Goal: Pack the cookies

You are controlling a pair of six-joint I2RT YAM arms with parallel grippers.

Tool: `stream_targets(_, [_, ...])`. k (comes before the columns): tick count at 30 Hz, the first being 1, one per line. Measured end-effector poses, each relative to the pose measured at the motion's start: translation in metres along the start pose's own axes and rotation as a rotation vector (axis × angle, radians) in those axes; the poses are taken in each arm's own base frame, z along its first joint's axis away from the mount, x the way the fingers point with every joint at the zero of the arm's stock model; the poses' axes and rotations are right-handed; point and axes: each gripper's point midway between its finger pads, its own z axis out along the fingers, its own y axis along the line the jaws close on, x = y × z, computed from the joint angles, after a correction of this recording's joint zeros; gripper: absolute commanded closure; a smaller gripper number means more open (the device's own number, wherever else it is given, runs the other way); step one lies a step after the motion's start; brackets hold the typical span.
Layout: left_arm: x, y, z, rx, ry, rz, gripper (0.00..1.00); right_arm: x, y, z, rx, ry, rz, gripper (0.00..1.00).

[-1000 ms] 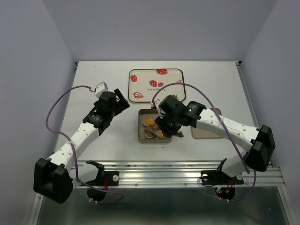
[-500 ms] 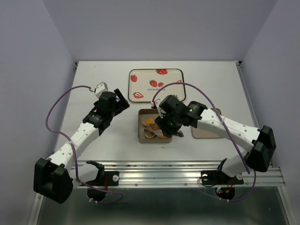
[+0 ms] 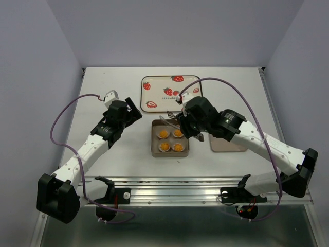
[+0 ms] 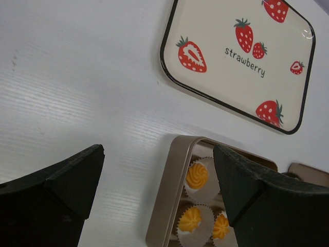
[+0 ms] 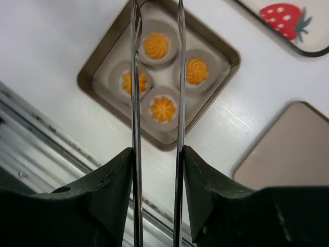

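Orange-yellow cookies (image 5: 156, 45), four of them, each piped in a ridged swirl, already sit two by two in pleated white paper cups (image 5: 212, 62) inside the square tin (image 4: 165, 193), low at centre in the overhead view. So the filling looks done. What seems left is the flat tan lid (image 5: 288, 149), lying on the white table (image 4: 77, 77) just right of the tin. The tin is dull gold metal with rounded corners and a shallow upright wall. Above it lies a glossy cream tray (image 4: 221, 31), black-rimmed and printed with strawberries. The right gripper (image 5: 157, 154) pinches thin, shiny steel tongs (image 5: 180, 103), their tips slightly apart over the tin. The left gripper (image 4: 158, 154) hangs to the tin's upper left, jaws spread wide and holding nothing.
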Motion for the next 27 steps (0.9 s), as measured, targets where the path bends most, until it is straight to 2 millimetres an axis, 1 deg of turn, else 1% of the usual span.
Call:
stream_targets(2, [0.000,0.000,0.000,-0.001,0.000,0.000,0.01,-0.011,-0.014,0.003,0.054,-0.038,0.038,0.53])
stream_targets(4, [0.000,0.000,0.000,-0.001,0.001,0.001,0.01,-0.021,-0.038,0.008,0.110,-0.071,0.099,0.53])
stream_targets(5, [0.000,0.000,0.000,-0.001,0.001,0.001,0.01,-0.028,-0.061,0.012,0.161,-0.090,0.154,0.53])
stream_targets(6, [0.000,0.000,0.000,-0.001,0.001,0.002,0.01,-0.031,-0.076,0.015,0.190,-0.101,0.186,0.53])
stream_targets(7, [0.000,0.000,0.000,0.000,0.001,0.003,0.01,-0.036,-0.100,0.020,0.236,-0.116,0.236,0.53])
stream_targets(8, [-0.001,0.000,0.000,0.001,-0.001,0.003,0.01,-0.039,-0.132,0.026,0.299,-0.133,0.297,0.53])
stream_targets(9, [-0.001,-0.001,0.000,0.003,-0.001,0.003,0.01,-0.038,-0.161,0.033,0.356,-0.135,0.349,0.53])
stream_targets(10, [-0.001,-0.001,0.000,0.003,-0.002,0.003,0.01,-0.037,-0.178,0.037,0.387,-0.134,0.375,0.53])
stream_targets(11, [-0.001,-0.002,0.001,0.005,-0.002,0.003,0.01,-0.033,-0.209,0.046,0.442,-0.125,0.419,0.53])
stream_targets(13, [-0.001,-0.002,0.001,0.004,-0.001,0.004,0.01,-0.026,-0.238,0.059,0.485,-0.107,0.454,0.55])
stream_targets(15, [0.000,-0.001,0.003,0.000,0.003,0.006,0.01,-0.018,-0.278,0.076,0.531,-0.084,0.497,0.55])
stream_targets(16, [0.002,-0.002,0.005,-0.002,0.009,0.008,0.01,-0.017,-0.289,0.084,0.544,-0.080,0.497,0.55])
stream_targets(17, [0.002,-0.002,0.007,-0.004,0.012,0.009,0.01,-0.015,-0.307,0.093,0.567,-0.082,0.499,0.56])
stream_targets(18, [0.004,-0.002,0.009,-0.007,0.021,0.012,0.01,-0.010,-0.325,0.103,0.586,-0.071,0.506,0.56])
stream_targets(20, [0.006,-0.003,0.012,-0.010,0.033,0.015,0.01,-0.004,-0.354,0.127,0.590,-0.057,0.509,0.56])
stream_targets(23, [0.008,-0.001,0.015,-0.015,0.041,0.016,0.01,0.011,-0.383,0.154,0.591,-0.025,0.500,0.56])
stream_targets(24, [0.008,-0.001,0.015,-0.016,0.042,0.016,0.01,0.015,-0.390,0.163,0.590,-0.015,0.486,0.56])
stream_targets(27, [0.007,-0.002,0.015,-0.015,0.040,0.018,0.01,0.024,-0.401,0.181,0.582,0.008,0.451,0.56])
